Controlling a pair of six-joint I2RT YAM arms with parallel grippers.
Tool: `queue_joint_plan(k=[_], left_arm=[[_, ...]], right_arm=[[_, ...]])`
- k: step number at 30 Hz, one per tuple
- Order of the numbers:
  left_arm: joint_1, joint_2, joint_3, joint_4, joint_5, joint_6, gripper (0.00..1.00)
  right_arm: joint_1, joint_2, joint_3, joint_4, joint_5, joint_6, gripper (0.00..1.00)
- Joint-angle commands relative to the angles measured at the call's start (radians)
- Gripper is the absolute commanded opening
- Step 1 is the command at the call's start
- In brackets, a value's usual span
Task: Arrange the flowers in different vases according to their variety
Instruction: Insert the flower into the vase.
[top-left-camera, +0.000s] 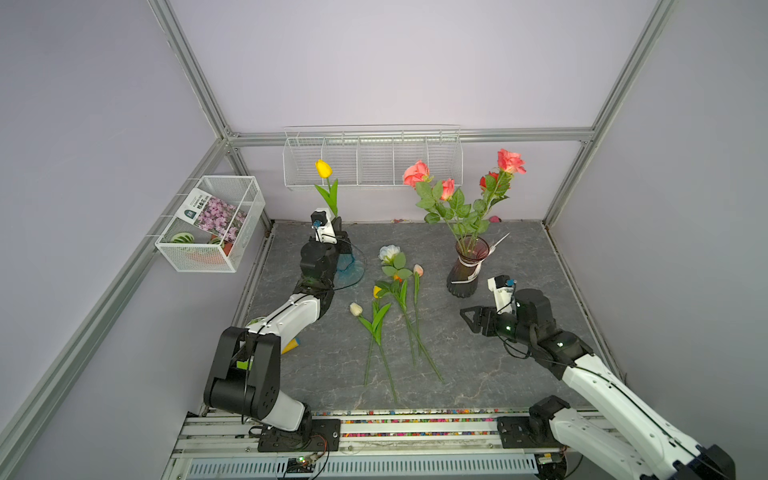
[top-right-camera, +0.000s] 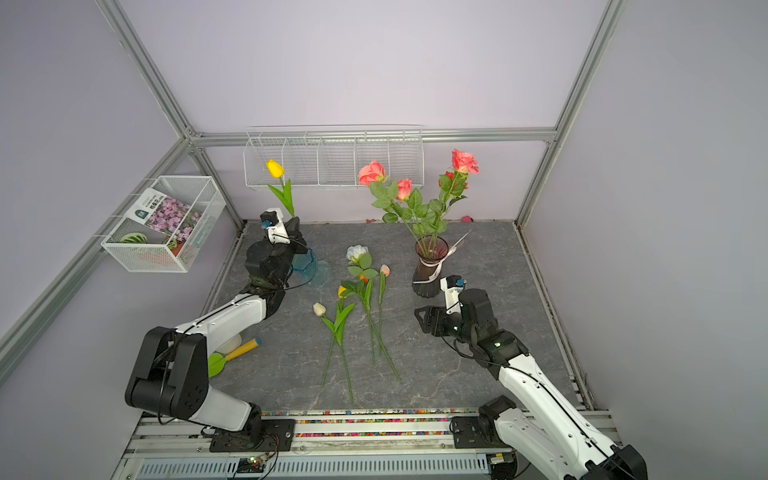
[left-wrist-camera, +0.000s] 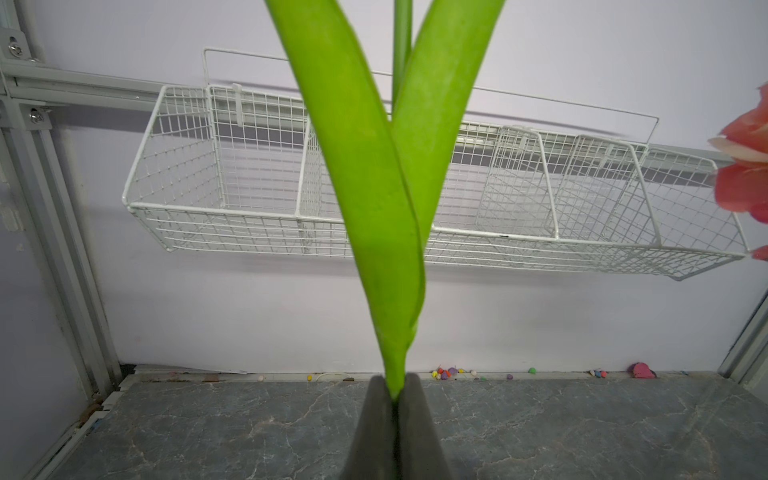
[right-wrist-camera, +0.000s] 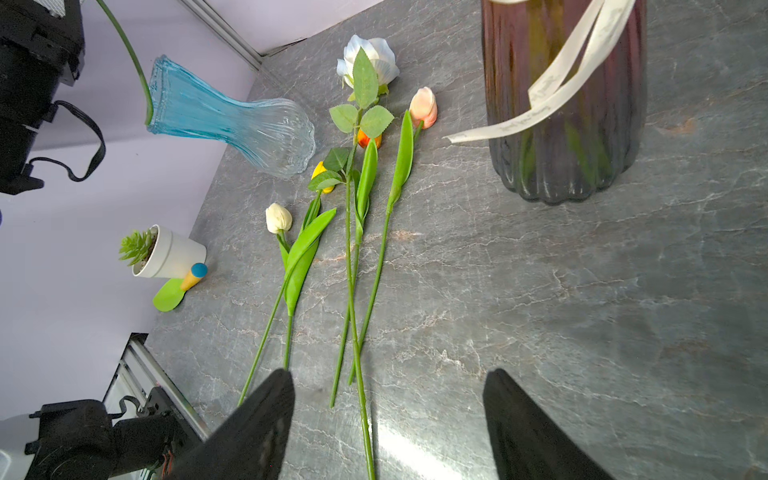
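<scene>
Your left fingers (left-wrist-camera: 374, 424) are clamped on the yellow tulip (top-left-camera: 323, 168) stem, lower end at the teal vase (right-wrist-camera: 232, 120) rim; right fingers (right-wrist-camera: 257, 428) spread wide, empty, over desk (top-left-camera: 478, 374) beside maroon vase (top-left-camera: 465, 270).

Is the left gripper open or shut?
Shut: the left gripper pinches the stem of the yellow tulip, with no gap showing.

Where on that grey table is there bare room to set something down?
Bare grey marble tabletop: the near strip between the loose flower stems and the right arm; the back strip between the teal ribbed glass vase and the ribboned maroon glass vase; the corner right of that vase. Crowded: the middle and the left, under the left arm.
</scene>
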Motion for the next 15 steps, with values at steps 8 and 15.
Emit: queue_joint_plan(k=[8,15], left_arm=[[0.000,0.033,0.213,-0.130,0.043,0.020,0.00],[0.000,0.055,0.149,-0.085,0.054,-0.007,0.00]], right_arm=[[-0.003,0.030,-0.020,0.051,-0.020,0.009,0.76],[-0.003,0.055,-0.022,0.065,-0.034,0.006,0.76]])
